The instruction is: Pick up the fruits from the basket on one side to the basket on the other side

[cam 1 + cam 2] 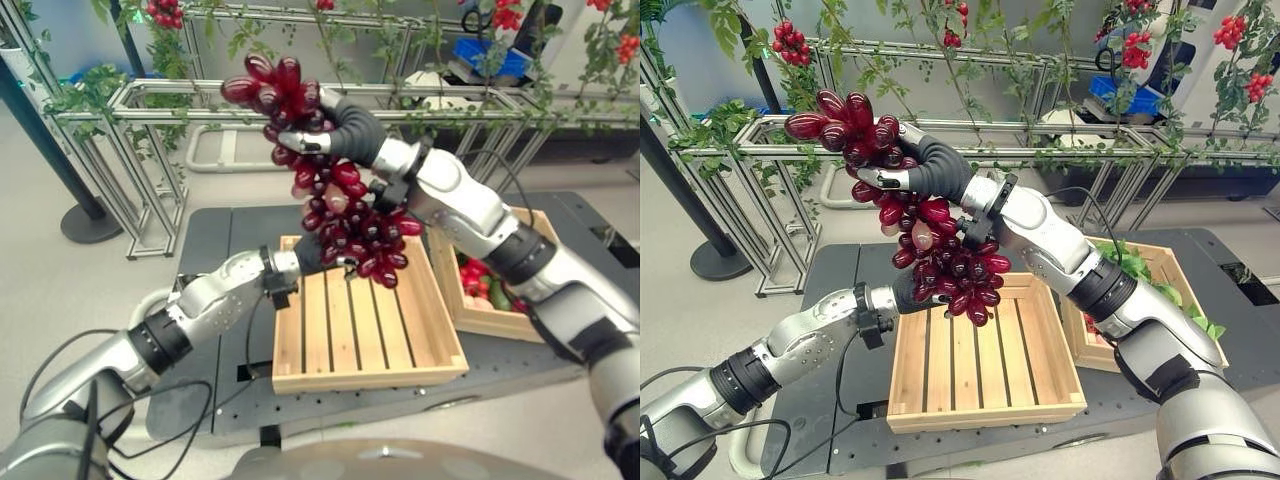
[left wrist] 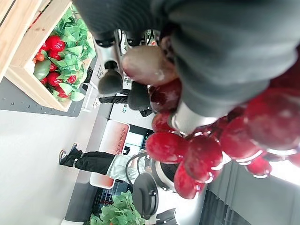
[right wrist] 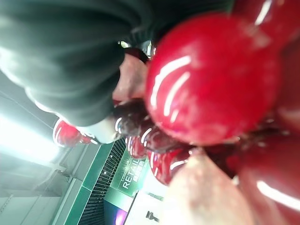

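right hand (image 1: pixel 915 170) curls tight around the top of the grapes (image 1: pixel 940 265); the bunch hangs lengthwise toward 6 o'clock above the empty crate (image 1: pixel 980 365); left hand (image 1: pixel 908 292), nearer, touches its bottom, grip unclear.

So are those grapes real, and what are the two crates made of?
The grape bunch, held high by the right robot hand, looks like glossy plastic: its dark red grapes are big, with hard, even highlights, though I can't be sure. The empty crate and the fruit-filled crate look like pale unfinished wood, with visible slats and grain.
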`<state>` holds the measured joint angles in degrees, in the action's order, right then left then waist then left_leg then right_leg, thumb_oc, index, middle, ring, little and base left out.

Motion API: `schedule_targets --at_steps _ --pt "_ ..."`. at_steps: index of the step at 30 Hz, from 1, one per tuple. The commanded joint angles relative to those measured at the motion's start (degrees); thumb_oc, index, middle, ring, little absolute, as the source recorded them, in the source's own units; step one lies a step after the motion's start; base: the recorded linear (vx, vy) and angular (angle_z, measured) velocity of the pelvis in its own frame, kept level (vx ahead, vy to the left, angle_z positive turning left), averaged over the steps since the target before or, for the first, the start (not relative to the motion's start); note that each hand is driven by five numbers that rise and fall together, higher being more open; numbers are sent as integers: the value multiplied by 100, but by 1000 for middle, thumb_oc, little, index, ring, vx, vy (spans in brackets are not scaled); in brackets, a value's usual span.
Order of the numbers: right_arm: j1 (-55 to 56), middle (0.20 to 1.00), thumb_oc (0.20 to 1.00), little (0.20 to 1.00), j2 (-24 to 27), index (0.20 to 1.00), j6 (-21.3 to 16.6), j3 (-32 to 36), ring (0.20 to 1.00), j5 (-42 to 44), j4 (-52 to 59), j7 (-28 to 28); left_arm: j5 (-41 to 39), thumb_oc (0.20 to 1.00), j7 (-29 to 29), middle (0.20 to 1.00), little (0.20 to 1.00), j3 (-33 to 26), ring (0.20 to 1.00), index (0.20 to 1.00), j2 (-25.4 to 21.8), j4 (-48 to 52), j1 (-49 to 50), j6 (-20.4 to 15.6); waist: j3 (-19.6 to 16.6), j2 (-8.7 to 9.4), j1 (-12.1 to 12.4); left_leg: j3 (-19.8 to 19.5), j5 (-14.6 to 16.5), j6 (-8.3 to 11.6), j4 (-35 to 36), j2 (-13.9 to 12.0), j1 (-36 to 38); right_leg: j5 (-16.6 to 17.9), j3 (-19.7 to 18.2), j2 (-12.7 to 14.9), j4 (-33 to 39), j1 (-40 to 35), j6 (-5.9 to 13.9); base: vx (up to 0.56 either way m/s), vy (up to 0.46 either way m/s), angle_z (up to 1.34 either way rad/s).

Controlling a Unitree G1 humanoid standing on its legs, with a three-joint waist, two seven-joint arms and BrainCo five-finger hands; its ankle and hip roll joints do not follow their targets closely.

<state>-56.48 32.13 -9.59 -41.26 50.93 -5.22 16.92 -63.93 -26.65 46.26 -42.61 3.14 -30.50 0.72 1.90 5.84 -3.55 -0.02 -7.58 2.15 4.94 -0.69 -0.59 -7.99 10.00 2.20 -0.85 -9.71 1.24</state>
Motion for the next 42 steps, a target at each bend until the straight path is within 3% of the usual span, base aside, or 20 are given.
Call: schedule_targets --at_steps 1,13,14,15,16,27,35,42 --pt "2 200 200 200 -67 200 -232 534 200 304 22 -122 -77 200 -39 200 200 -399 200 200 227 -116 -17 -296 -82 -37 130 91 989 40 -428 -228 470 526 -97 351 -440 648 685 0 0 0" --pt "196 200 200 200 16 200 -225 690 200 294 12 -112 -64 200 -45 200 200 -610 200 200 259 -129 243 -321 -70 -44 133 84 994 36 -438 -231 466 517 -92 342 -450 655 681 0 0 0" --pt "180 413 413 413 160 413 -225 662 413 258 52 -65 -58 200 -51 200 200 -672 200 200 175 -89 289 -350 -62 -41 140 80 992 40 -444 -233 458 517 -96 339 -461 667 682 0 0 0" --pt "180 413 413 413 160 413 -225 662 413 259 52 -64 -58 200 -50 200 200 -673 200 200 174 -88 290 -349 -62 -41 140 80 992 40 -444 -233 459 517 -96 339 -462 667 682 0 0 0" --pt "222 1000 1000 1000 315 1000 -208 637 1000 284 162 -23 -50 200 -66 200 200 -750 200 200 129 -74 348 -369 -62 -39 140 77 992 42 -445 -235 461 516 -87 341 -462 667 685 0 0 0" --pt "698 1000 1000 1000 777 1000 -163 893 1000 268 169 74 -80 200 -99 200 200 -1330 200 200 2 -66 800 -455 -53 -48 150 78 1005 48 -463 -237 454 512 -70 347 -476 675 696 0 0 0" --pt "804 1000 1000 1000 1011 1000 -55 750 1000 103 287 170 83 200 -114 200 200 -1321 200 200 -31 -71 759 -525 -33 -54 139 79 1009 52 -471 -238 450 514 -75 346 -476 683 697 0 0 0" --pt "900 1000 1000 1000 919 1000 -90 833 1000 79 312 134 136 200 -87 200 200 -1309 200 200 -37 -71 695 -563 -41 -59 125 95 1021 46 -479 -234 450 519 -95 348 -470 691 700 0 0 0"
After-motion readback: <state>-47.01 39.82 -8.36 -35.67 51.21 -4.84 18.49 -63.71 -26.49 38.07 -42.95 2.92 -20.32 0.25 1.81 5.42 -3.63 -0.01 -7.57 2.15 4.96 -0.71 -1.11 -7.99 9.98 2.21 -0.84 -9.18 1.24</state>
